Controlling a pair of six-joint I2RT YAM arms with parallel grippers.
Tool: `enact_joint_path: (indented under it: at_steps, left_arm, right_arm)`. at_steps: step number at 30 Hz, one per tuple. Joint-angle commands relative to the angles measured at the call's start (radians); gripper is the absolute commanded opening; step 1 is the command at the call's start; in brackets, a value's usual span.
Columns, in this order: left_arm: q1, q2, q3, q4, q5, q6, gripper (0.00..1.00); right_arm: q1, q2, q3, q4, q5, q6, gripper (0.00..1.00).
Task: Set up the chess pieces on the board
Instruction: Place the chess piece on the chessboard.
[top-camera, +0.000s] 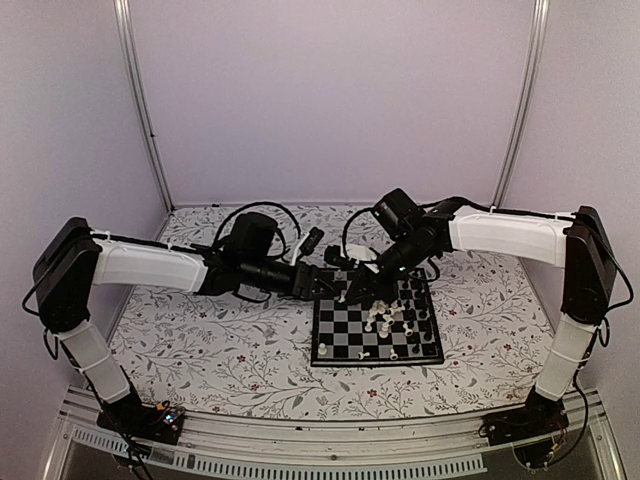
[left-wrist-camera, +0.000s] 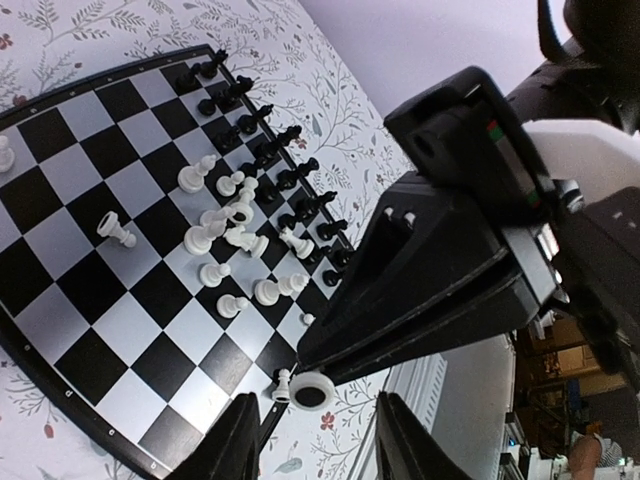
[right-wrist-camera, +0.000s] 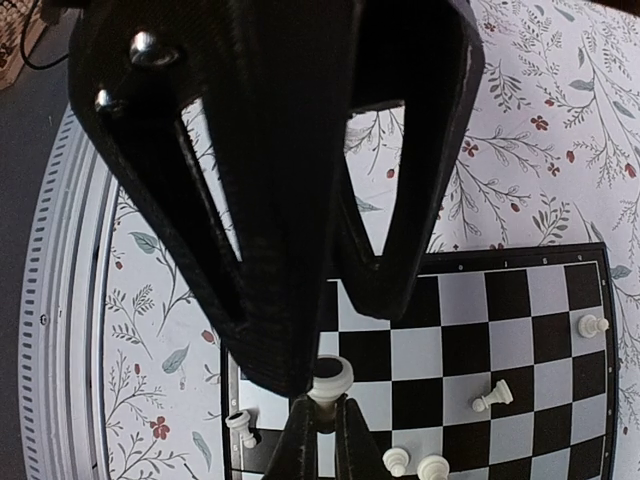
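Board (top-camera: 345, 345) ahead: your left gripper (top-camera: 328, 283) and right gripper (top-camera: 368, 290) meet at its far-left corner. Left wrist: left fingers (left-wrist-camera: 235, 445) spread, flanking the white piece (left-wrist-camera: 312, 390), its base facing them. Right wrist: right fingers (right-wrist-camera: 300, 440) pinch it.

Soft, even light, with faint shadows on the surface (top-camera: 200, 340). The board (left-wrist-camera: 130, 330) shows a pale sheen. The overhead view is slightly grainy; the wrist views bend at the edges.

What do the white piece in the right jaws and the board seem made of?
White piece: probably moulded plastic, smooth ivory with a slight gloss on its rounded rim. Board: likely rigid plastic or coated metal; the squares show a soft, even sheen.
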Motion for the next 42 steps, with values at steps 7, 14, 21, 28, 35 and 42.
enact_joint_path:
  at_steps: [7, 14, 21, 28, 35, 42]
  left_arm:
    - [-0.023, 0.052, 0.050, 0.034, 0.047, -0.004, 0.38]
    - [-0.024, 0.067, 0.058, 0.021, 0.051, 0.000, 0.38]
    - [-0.025, 0.085, 0.067, 0.017, 0.065, 0.000, 0.26]
    - [-0.025, 0.098, 0.074, 0.014, 0.078, -0.004, 0.20]
    - [-0.024, 0.090, 0.090, 0.016, 0.080, -0.011, 0.11]
    - [-0.014, -0.010, 0.055, 0.203, -0.024, -0.046, 0.10]
  right_arm:
    - [-0.001, -0.035, 0.028, -0.014, -0.022, 0.009, 0.05]
    - [-0.001, -0.035, 0.031, -0.015, -0.020, 0.010, 0.05]
    - [-0.002, -0.034, 0.031, -0.016, -0.017, 0.011, 0.05]
    - [-0.002, -0.037, 0.031, -0.017, -0.014, 0.009, 0.06]
    - [-0.005, -0.049, 0.035, -0.018, -0.003, 0.014, 0.11]
    - [-0.193, -0.144, 0.072, 0.106, -0.171, 0.209, 0.40]
